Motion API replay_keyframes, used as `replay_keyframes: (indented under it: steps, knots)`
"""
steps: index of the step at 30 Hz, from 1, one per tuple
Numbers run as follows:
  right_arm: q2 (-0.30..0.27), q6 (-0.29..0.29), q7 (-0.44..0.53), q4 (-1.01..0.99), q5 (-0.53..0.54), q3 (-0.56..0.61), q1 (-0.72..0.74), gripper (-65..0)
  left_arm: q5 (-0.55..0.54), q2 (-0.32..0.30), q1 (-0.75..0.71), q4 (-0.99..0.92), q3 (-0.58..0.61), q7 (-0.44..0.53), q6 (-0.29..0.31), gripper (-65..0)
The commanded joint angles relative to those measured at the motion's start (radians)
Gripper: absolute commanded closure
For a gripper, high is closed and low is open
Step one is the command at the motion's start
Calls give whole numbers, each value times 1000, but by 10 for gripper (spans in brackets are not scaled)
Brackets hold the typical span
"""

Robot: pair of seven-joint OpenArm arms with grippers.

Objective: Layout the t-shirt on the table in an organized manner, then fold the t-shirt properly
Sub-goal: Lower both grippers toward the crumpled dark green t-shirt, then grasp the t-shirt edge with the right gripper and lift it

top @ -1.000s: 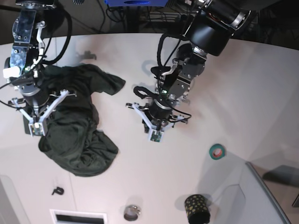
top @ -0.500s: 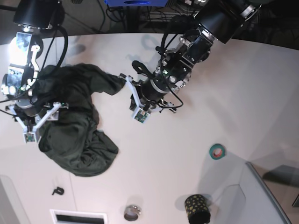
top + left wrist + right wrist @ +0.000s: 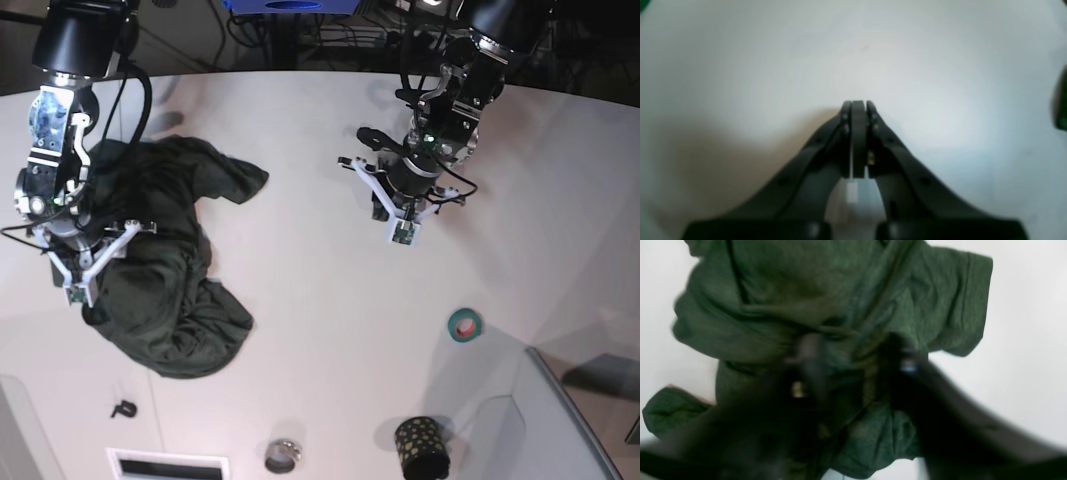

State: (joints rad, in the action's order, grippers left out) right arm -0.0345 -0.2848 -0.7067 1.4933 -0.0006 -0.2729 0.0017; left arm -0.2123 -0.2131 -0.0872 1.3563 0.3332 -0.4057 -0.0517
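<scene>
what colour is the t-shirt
Plain dark green. The t-shirt shows best in the right wrist view, crumpled on the white table.

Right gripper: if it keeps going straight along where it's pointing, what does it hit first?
The t-shirt. In the right wrist view the right gripper points straight into the crumpled green fabric, which fills the space ahead of its blurred fingers. Depth is unclear, so contact may already be happening.
</scene>
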Motion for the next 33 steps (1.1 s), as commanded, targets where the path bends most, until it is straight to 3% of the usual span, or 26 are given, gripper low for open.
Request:
replay_keyframes:
  steps: [1, 2, 9, 16, 19, 22, 30, 33]
  knots:
    - [-9, 2, 25, 17, 3, -1, 19, -114, -2, 5, 16, 28, -12, 24, 6, 0]
    - [-9, 2, 23, 22, 3, -1, 19, -57, -2, 5, 16, 28, -23, 21, 6, 0]
    - [12, 0, 25, 206, 3, 28, -58, -9, -2, -1, 16, 21, -39, 21, 6, 0]
    - [6, 0, 22, 387, 0, 312, -167, -2, -2, 5, 16, 21, -119, 21, 6, 0]
    - [6, 0, 22, 396, 0, 439, -185, -2, -2, 5, 16, 30, -150, 21, 6, -155]
    - [6, 0, 22, 396, 1, 562, -199, -2, -2, 5, 16, 30, -194, 21, 6, -219]
    - [11, 0, 26, 220, 1, 898, -173, -2, -2, 5, 30, 33, -251, 21, 9, -229]
    - [14, 3, 42, 123, 1, 944, -168, -2, -2, 5, 30, 53, -248, 21, 9, -229]
